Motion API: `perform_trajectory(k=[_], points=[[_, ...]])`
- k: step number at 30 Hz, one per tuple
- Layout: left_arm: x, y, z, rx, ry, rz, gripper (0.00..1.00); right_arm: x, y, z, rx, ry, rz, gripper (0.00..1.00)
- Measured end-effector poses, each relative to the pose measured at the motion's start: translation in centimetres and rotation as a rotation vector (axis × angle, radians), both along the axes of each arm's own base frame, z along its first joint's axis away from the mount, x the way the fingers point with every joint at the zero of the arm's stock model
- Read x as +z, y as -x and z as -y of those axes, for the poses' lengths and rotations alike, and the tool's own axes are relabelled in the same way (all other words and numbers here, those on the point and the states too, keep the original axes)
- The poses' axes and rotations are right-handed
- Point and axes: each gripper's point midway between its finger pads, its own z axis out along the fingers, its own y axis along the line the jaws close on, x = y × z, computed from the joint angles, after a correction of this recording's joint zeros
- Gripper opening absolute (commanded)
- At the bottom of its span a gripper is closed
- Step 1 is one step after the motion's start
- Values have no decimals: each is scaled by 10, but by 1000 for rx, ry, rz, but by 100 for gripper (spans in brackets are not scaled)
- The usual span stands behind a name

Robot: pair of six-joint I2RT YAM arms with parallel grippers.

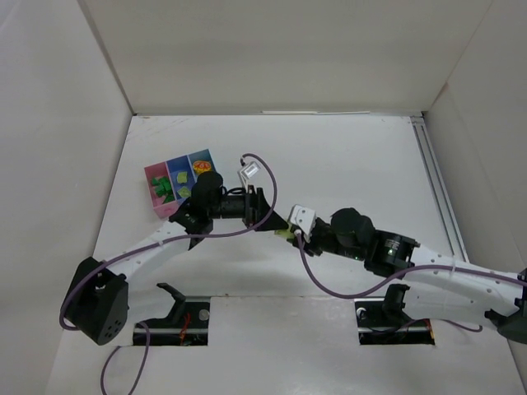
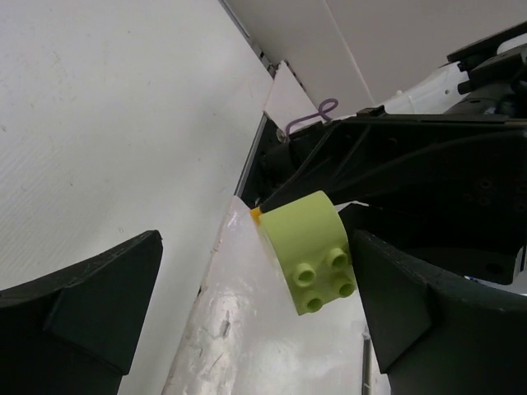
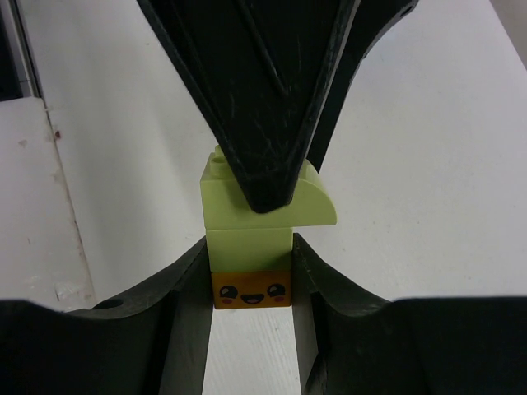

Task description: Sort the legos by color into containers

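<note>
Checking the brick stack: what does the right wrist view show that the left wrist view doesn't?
Only right wrist: the smiley face on the orange brick, and the right gripper with jaws shut on that brick. Only left wrist: the light green brick showing its four-stud face, and the left gripper open, the brick beside one jaw. Both: the light green brick and at least a bit of the orange one.
</note>
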Motion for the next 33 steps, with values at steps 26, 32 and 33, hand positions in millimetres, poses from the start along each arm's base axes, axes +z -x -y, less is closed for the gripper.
perform_trajectory(k=[26,32,33], points=[[8,1,15,9,-30,12,15,-3,-21,8,-120,63,38,0],[4,-5,11,47,-76,23,11,-5,-21,23,-191,65,6,0],[3,-8,8,63,-88,22,9,-2,-21,29,-215,52,4,0]])
